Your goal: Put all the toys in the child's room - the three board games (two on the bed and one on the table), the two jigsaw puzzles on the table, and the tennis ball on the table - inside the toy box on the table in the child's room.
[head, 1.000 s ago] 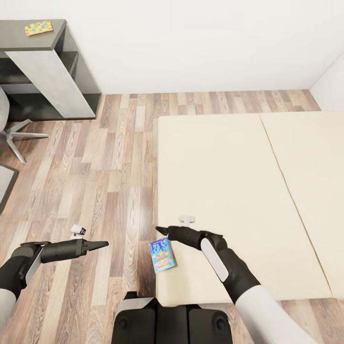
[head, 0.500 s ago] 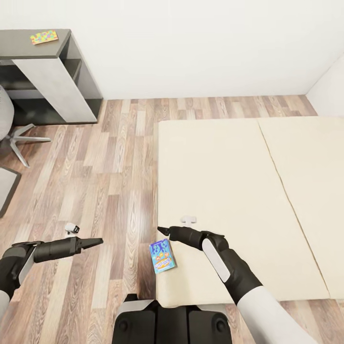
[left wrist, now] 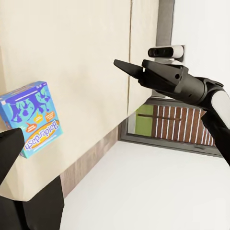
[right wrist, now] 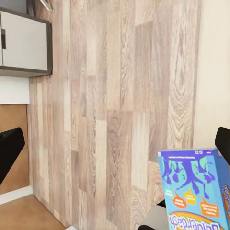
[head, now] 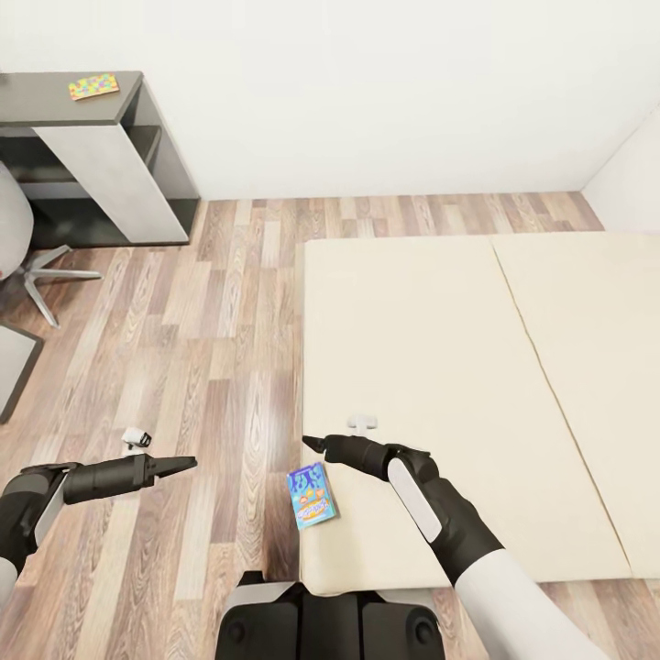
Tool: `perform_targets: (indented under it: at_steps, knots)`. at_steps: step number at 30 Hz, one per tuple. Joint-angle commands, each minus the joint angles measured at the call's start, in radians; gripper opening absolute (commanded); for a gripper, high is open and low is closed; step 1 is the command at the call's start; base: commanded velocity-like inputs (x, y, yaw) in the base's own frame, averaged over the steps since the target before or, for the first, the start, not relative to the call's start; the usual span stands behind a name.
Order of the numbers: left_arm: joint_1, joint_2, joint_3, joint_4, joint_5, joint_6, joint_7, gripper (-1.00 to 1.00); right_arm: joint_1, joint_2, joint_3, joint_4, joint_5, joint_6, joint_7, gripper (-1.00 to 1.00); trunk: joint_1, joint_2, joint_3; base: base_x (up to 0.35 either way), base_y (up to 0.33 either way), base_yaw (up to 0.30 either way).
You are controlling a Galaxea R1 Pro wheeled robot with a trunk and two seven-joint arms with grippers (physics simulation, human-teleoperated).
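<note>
Blue board game (head: 312,495) flat at bed (head: 440,348) corner; jigsaw puzzle (head: 93,87) on table (head: 46,101).

1 blue game box (head: 312,495) is seen on the bed (head: 440,367), at its near corner. 1 jigsaw puzzle (head: 93,87) is seen on the dark desk (head: 55,99). 1 bed is counted, its top split into 2 cream panels by a seam. 1 desk is counted, and 1 chair (head: 23,252) beside it, partly cut off at the edge. 2 black arms are seen, the left gripper (head: 183,463) and the right gripper (head: 312,444), each with its own jaws. 1 wood-plank floor (head: 211,348) is seen.
</note>
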Motion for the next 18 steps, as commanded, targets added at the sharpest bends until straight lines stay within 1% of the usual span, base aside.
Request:
perform_targets:
  at_steps: [1,6,13,18]
  knots:
    - [0.000,0.000,0.000,0.000,0.000,0.011,-0.004,1.00,0.000,0.000,-0.001,-0.001,-0.002,0.005,0.001,1.00,0.001,-0.001,0.001,0.000,0.000,0.000]
    - [0.000,0.000,0.000,0.000,0.000,0.011,-0.004,1.00,0.009,0.003,-0.001,0.000,-0.002,0.005,0.001,1.00,0.001,-0.001,0.009,0.000,0.000,0.000]
    - [0.000,0.002,0.000,0.000,0.000,0.009,-0.004,1.00,0.013,0.000,-0.006,0.000,-0.004,0.002,0.002,1.00,0.001,-0.001,0.020,0.000,0.000,0.000]
    - [0.000,0.008,-0.001,0.000,0.002,0.009,-0.004,1.00,0.013,-0.002,-0.007,-0.004,-0.003,0.003,0.001,1.00,0.001,-0.001,0.029,0.000,0.000,0.000]
